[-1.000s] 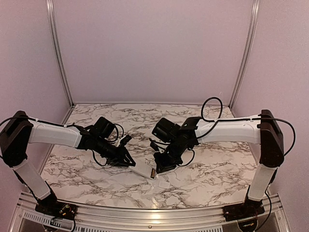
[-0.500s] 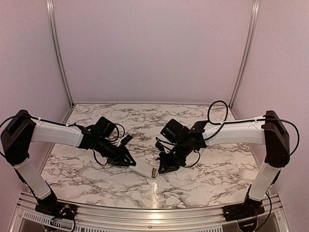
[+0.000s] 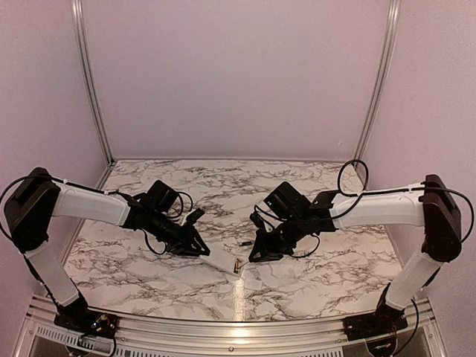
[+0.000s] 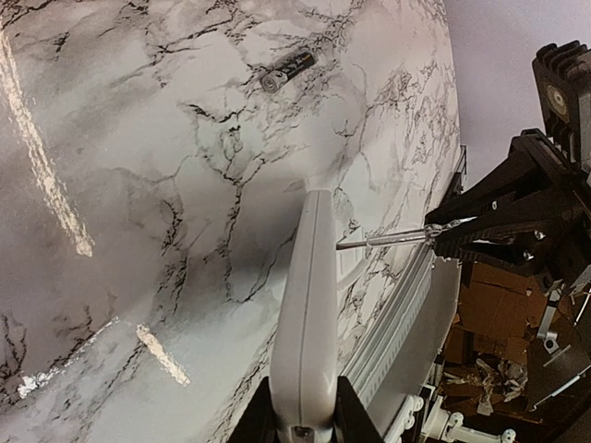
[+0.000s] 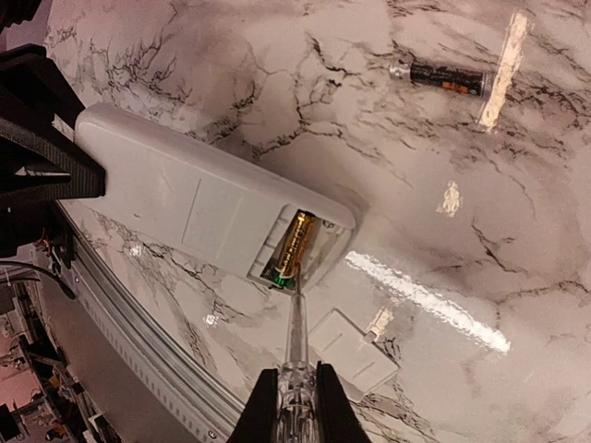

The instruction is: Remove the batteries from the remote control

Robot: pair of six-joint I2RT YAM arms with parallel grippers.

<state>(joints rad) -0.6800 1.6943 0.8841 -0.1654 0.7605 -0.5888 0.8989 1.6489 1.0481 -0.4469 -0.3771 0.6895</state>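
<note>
Showing white remote control (image 5: 185, 198), back open, one gold battery (image 5: 295, 245) inside

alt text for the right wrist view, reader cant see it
A slim pointed tool, gripped by the right end effector, has its tip at the end of a gold battery seated in the open recess of the white remote control. A second battery lies loose on the marble table, and a white cover piece sits beside the tool.
</note>
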